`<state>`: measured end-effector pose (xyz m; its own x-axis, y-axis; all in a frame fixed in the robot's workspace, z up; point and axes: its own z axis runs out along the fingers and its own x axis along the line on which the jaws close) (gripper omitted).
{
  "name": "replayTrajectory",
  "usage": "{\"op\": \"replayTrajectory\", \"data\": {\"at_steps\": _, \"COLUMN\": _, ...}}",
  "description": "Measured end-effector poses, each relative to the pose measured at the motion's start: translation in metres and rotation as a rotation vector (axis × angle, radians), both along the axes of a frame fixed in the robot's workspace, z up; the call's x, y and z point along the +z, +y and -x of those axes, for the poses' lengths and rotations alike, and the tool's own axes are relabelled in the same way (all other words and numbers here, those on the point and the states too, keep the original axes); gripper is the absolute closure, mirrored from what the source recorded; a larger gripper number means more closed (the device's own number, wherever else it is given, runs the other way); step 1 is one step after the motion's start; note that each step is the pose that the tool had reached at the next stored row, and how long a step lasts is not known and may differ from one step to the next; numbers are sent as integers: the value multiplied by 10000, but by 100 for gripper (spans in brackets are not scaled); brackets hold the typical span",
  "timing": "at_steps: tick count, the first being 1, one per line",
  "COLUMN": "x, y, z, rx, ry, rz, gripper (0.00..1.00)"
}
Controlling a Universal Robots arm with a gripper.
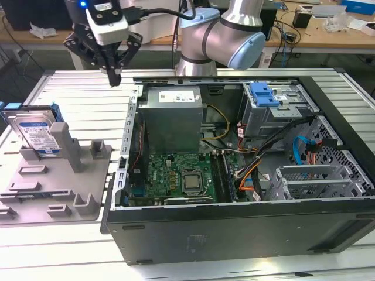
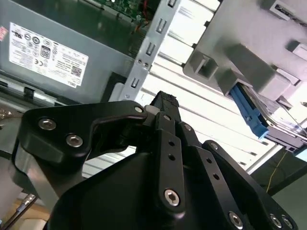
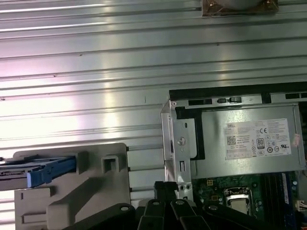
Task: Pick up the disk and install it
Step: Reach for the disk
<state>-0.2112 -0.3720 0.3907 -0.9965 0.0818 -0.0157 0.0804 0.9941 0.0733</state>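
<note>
Above the tabletop (image 1: pixel 70 88), beside the computer case (image 1: pixel 234 231): claw (image 1: pixel 114 81), pinched narrow, empty. Disk (image 1: pixel 36 134) upright in grey holder (image 1: pixel 88 175), 8 o'clock from claw, exterior view. Risk: arriving unopened, toppling disk; clipping case wall.

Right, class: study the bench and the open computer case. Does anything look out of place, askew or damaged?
Nothing stands out. The disk stands on edge in the grey fixture. The computer case lies open on its side. The tool hangs above the table, holding nothing.
</note>
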Motion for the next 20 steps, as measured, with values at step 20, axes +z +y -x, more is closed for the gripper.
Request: {"op": "replayTrajectory", "data": {"at_steps": 20, "x": -20, "y": 99, "z": 1097, "rx": 0, "ry": 3, "rz": 0, "gripper": 89}}
